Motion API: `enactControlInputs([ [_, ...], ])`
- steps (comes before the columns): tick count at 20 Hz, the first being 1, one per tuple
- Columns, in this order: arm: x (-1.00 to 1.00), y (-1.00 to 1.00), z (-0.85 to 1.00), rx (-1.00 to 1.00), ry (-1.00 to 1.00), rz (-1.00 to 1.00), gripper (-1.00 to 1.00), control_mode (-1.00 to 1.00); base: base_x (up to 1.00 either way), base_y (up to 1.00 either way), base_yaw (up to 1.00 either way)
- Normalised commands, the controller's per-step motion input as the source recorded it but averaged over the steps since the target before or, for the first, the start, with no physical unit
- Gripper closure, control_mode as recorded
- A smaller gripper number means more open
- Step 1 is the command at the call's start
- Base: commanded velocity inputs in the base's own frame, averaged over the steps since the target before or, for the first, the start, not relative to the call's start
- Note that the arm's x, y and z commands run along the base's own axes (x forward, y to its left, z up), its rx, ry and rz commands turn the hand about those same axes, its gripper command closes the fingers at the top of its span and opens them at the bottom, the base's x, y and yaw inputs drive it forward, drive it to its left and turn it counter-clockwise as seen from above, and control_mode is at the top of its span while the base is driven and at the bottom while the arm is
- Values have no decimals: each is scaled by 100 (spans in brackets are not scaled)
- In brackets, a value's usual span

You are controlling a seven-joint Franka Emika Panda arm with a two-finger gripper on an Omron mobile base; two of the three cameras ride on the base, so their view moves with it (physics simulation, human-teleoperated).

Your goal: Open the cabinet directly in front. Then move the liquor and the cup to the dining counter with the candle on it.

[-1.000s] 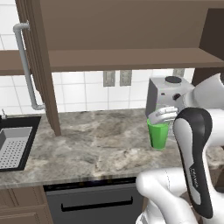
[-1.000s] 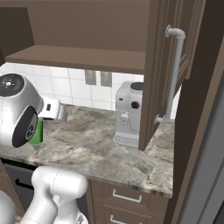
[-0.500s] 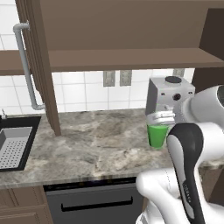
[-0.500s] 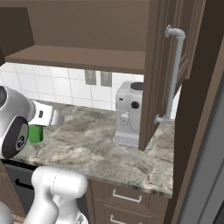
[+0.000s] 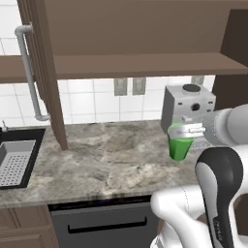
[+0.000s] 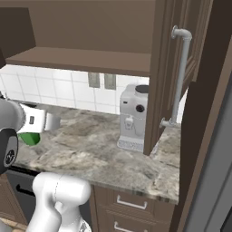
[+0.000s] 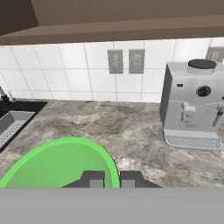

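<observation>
My gripper (image 7: 112,179) is shut on the rim of the bright green cup (image 7: 61,164), one fingertip inside the rim and one outside. In the left base view the cup (image 5: 180,145) hangs from the gripper (image 5: 186,130) just in front of the coffee machine, over the marbled counter. The right base view shows a piece of the cup (image 6: 31,138) beneath the white hand. The cabinet (image 5: 140,63) stands open, its doors (image 6: 176,77) swung wide, and the part of its shelf that I see is bare. The liquor, the dining counter and the candle are out of view.
A grey coffee machine (image 5: 186,104) stands at the back of the sink counter (image 5: 106,160), right behind the cup. A black sink (image 5: 14,160) lies at the left. The open left door (image 5: 43,72) with its bar handle (image 5: 26,72) juts out over the counter.
The arm's elbow has swung down and to the right. The held cup has drifted only slightly and stays in front of the coffee machine.
</observation>
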Motion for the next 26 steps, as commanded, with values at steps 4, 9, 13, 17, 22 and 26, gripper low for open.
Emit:
enactControlInputs([
  [4,0,0,0,0,0,0,100,100,-62,0,-16],
  [9,0,0,0,0,0,0,100,100,-54,0,-55],
  [13,0,0,0,0,0,0,100,100,-27,1,-95],
  [17,0,0,0,0,0,0,100,100,0,4,-100],
  [22,0,0,0,0,0,0,100,100,0,1,-100],
  [26,0,0,0,0,0,0,100,100,0,1,-100],
])
